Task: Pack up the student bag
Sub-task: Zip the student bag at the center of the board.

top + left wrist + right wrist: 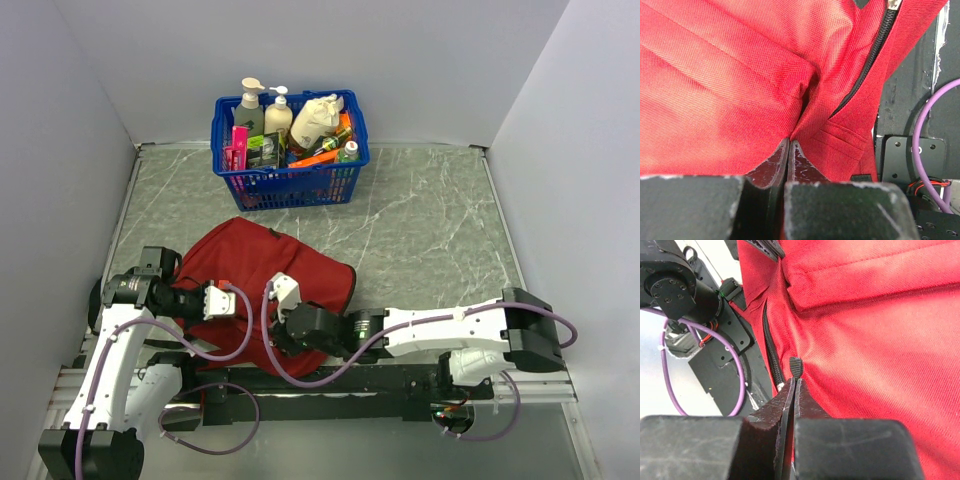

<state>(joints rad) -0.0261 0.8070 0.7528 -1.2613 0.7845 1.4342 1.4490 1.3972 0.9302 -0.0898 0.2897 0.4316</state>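
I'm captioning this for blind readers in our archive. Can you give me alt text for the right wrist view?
The right hand, fingers pressed together, pinches a small black zipper pull on the red student bag, which fills most of the frame. A purple cable and black robot hardware sit at left.

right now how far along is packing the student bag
Early. Nothing looks packed yet: the blue basket holds bottles and stands apart from the student bag. In hand: the left tool pinches its fabric and the right tool grips the zipper pull, probably to open it. Left: unzip, load, close.
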